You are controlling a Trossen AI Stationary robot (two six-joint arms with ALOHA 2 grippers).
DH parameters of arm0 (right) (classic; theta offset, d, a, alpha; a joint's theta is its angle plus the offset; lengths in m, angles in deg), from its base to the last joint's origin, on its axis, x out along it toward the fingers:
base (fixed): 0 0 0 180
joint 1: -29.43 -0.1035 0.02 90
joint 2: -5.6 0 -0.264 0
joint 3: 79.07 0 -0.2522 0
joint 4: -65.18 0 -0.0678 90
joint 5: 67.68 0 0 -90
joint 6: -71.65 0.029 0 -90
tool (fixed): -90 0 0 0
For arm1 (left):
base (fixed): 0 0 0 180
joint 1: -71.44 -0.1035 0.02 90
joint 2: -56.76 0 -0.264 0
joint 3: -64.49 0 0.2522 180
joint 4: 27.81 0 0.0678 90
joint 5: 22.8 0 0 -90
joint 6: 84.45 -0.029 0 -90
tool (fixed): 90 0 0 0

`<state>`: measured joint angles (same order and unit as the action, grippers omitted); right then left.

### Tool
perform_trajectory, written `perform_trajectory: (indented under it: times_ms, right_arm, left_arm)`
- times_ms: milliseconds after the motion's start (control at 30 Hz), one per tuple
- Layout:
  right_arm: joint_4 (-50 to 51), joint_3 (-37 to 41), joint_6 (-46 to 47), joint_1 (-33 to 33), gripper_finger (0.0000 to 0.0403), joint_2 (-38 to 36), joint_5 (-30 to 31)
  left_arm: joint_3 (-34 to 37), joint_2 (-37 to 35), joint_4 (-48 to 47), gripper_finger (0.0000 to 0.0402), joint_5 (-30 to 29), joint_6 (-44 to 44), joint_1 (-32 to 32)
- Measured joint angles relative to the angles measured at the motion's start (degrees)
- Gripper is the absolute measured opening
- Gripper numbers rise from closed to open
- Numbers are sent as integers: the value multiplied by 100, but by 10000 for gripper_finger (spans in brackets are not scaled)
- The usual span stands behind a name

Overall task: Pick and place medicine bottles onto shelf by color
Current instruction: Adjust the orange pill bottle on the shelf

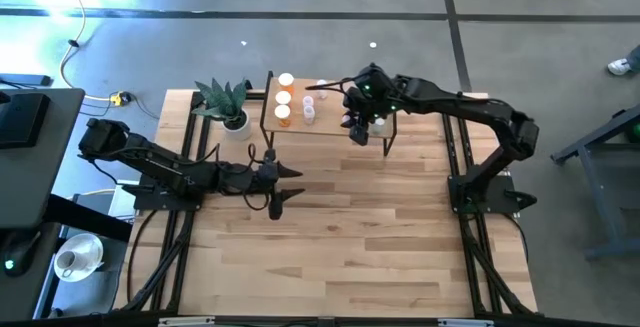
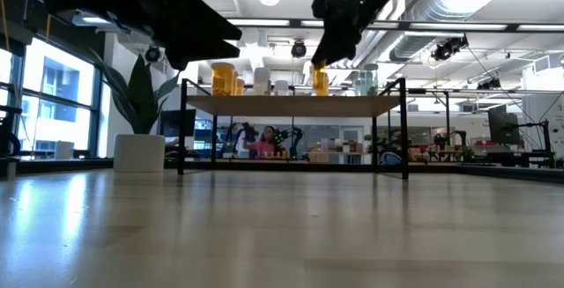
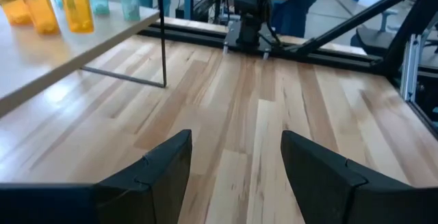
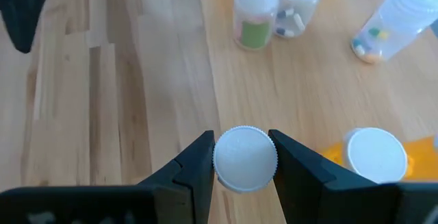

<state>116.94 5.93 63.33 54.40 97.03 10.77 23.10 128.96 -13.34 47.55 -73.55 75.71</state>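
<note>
The shelf [image 1: 330,124] stands at the table's far middle. Orange bottles [image 1: 283,98] stand in a row at its left end, with white and clear bottles [image 1: 309,108] beside them. They also show in the right wrist view [image 4: 256,15]. My right gripper [image 1: 357,127] is over the shelf's near right part, shut on an orange bottle [image 2: 319,80] with a white cap. A second white-capped orange bottle [image 4: 373,154] is right beside it. My left gripper [image 1: 285,183] is open and empty, above the table in front of the shelf's left end. My right gripper pinches the bottle's round white cap [image 4: 245,157] between its two fingers, one on each side. The fingers come from above, pointing down. The bottle is upright, its base at the shelf's top [image 2: 319,94]. I cannot tell whether it rests there or hangs just clear.
A potted green plant [image 1: 228,101] stands left of the shelf. The shelf's thin black legs [image 3: 163,42] reach down to the tabletop. Bare wood lies in front of the shelf toward the near edge [image 1: 350,257].
</note>
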Motion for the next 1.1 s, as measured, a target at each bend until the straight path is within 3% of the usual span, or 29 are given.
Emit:
perform_trajectory:
  times_ms: [833, 1100]
  right_arm:
    - [234, 0, -31, 55, 122, 152, 562]
    - [266, 2, -62, 55, 153, 169, 597]
  left_arm:
    - [-1, 0, 119, 214, 105, -55, 72]
    - [-3, 0, 117, 214, 105, -56, 72]
